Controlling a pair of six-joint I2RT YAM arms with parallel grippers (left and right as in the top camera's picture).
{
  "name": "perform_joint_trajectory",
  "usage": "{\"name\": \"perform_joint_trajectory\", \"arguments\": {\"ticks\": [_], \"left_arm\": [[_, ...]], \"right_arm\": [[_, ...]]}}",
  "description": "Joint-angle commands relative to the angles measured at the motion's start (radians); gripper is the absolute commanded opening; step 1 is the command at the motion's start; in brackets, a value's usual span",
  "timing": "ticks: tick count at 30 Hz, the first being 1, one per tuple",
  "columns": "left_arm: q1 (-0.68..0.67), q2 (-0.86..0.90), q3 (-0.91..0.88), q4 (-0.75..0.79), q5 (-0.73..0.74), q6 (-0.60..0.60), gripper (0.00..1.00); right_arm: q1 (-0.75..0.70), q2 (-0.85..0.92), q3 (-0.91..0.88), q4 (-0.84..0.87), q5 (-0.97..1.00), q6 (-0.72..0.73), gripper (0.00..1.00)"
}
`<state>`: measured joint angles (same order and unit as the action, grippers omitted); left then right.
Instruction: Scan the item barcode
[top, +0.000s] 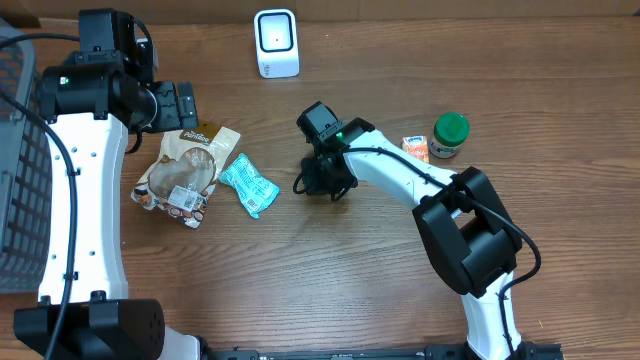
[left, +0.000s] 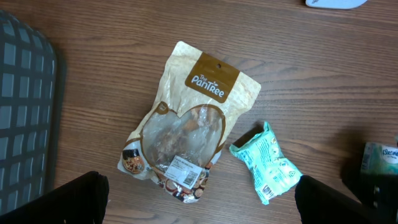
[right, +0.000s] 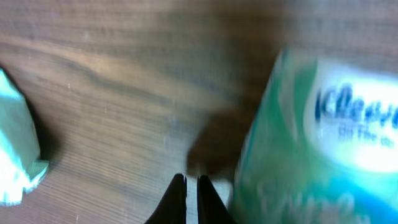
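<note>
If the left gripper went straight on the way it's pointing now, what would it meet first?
Probably the Pantree snack bag, lying flat on the table straight ahead of its open fingers; depth is unclear.

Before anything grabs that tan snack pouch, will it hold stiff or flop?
Probably floppy: the tan pouch is wrinkled film with a clear window showing loose pieces. Pinched at one edge, it would likely sag. It looks light for its size and, lying flat, shouldn't roll.
</note>
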<state>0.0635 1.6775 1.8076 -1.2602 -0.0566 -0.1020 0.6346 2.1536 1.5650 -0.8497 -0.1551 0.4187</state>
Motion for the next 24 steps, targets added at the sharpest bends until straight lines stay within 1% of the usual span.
{"name": "perform_joint_trajectory", "arguments": {"ticks": [1,4,9,12,15,17,18,20,22,23,24], "left_arm": [[0.001,-0.013,0.012,0.002,0.005,-0.010,1.00],[0.001,-0.013,0.012,0.001,0.005,-0.010,1.00],[0.001,-0.013,0.012,0.002,0.005,-0.010,1.00],[0.001,-0.013,0.012,0.001,0.005,-0.010,1.00],[0.001,-0.013,0.012,0.002,0.005,-0.010,1.00],[0.001,-0.013,0.012,0.002,0.005,-0.010,1.00],[0.001,-0.013,0.012,0.002,0.005,-0.010,0.99],[0.001,-0.013,0.012,0.001,0.005,-0.010,0.99],[0.001,-0.013,0.012,0.002,0.005,-0.010,1.00],[0.001,-0.013,0.012,0.002,0.005,-0.010,0.99],[0.001,-0.013,0.012,0.002,0.005,-0.010,0.99]], "right_arm": [[-0.027,-0.058,0.067,-0.059,-0.025,-0.002,0.05],[-0.084,-0.102,0.099,-0.121,-0.011,-0.009,0.05],[-0.175,-0.159,0.101,-0.137,-0.029,-0.027,0.06],[-0.200,-0.161,0.099,-0.140,-0.103,-0.056,0.06],[-0.195,-0.160,0.085,-0.141,-0.106,-0.060,0.06],[-0.201,-0.154,0.061,-0.140,-0.096,0.070,0.08],[-0.211,-0.148,0.050,-0.133,-0.125,0.093,0.09],[-0.238,-0.146,0.017,-0.105,-0.208,0.103,0.12],[-0.266,-0.146,-0.017,-0.090,-0.267,0.105,0.17],[-0.276,-0.146,-0.029,-0.091,-0.278,0.105,0.21],[-0.284,-0.146,-0.041,-0.090,-0.285,0.105,0.23]]}}
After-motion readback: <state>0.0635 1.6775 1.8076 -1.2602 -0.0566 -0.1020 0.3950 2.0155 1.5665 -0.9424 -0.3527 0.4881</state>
